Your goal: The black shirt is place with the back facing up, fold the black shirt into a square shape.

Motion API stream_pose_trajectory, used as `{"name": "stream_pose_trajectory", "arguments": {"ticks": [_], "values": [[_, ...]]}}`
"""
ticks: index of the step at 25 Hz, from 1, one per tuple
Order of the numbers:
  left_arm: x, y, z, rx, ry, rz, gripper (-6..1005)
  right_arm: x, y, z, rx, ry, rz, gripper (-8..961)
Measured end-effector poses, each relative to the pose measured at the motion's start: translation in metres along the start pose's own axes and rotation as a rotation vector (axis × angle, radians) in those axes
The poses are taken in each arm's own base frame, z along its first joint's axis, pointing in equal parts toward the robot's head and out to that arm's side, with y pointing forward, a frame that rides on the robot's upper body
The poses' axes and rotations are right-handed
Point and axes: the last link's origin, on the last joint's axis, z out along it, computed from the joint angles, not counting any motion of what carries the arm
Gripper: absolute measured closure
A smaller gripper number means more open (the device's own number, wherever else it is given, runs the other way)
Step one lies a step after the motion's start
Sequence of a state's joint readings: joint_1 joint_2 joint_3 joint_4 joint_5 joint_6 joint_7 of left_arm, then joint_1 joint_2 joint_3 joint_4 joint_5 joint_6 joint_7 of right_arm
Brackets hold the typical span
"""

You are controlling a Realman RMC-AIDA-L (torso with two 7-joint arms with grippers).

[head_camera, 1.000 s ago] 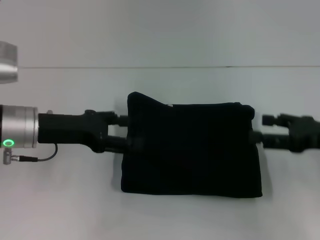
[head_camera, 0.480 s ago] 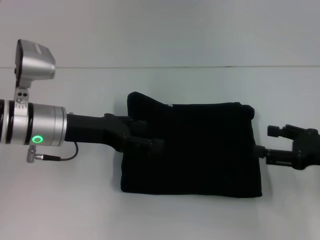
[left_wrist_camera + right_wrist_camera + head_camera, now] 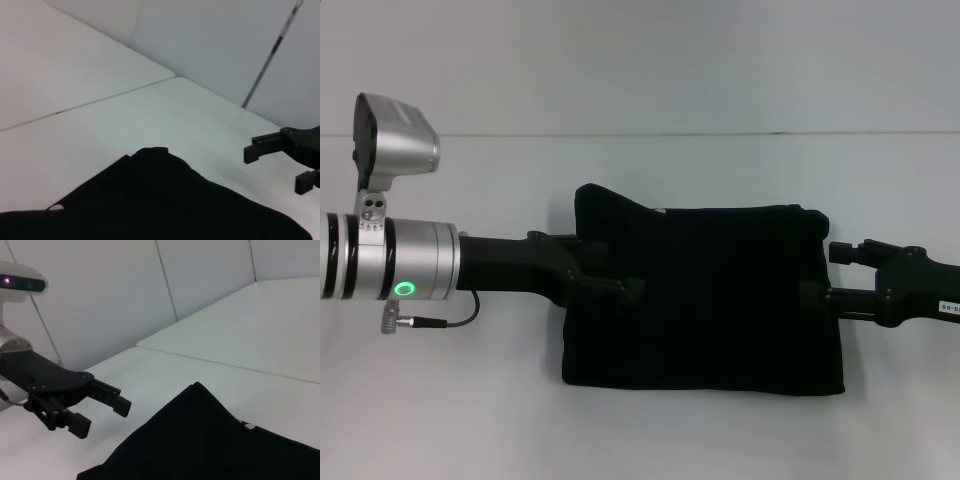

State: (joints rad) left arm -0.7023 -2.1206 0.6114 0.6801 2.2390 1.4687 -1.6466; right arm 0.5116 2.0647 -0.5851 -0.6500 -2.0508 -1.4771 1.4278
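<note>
The black shirt (image 3: 705, 300) lies folded into a rough rectangle in the middle of the white table (image 3: 440, 400), with one corner sticking up at its far left. It also fills the near part of the left wrist view (image 3: 165, 200) and the right wrist view (image 3: 210, 440). My left gripper (image 3: 617, 268) reaches in from the left over the shirt's left edge. In the right wrist view the left gripper (image 3: 100, 416) is open with nothing in it. My right gripper (image 3: 820, 272) is at the shirt's right edge, and the left wrist view shows the right gripper (image 3: 275, 169) open too.
A seam (image 3: 620, 135) crosses the table behind the shirt, and a pale wall (image 3: 640, 60) stands beyond it. Bare tabletop surrounds the shirt in front and on both sides.
My left arm has pushed right, bringing its fingers from beside the shirt to over its left edge. The right gripper drew back, then came in to the right edge. The shirt's shape is unchanged.
</note>
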Motion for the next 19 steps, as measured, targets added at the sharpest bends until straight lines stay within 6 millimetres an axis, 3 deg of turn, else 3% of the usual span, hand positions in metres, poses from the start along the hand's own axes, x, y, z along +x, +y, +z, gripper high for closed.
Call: {"name": "stream_pose_trajectory", "arguments": {"ticks": [19], "values": [[-0.002, 0.003, 0.003, -0.01, 0.012, -0.012, 100, 0.011, -0.002, 0.003, 0.042, 0.002, 0.026, 25]]}}
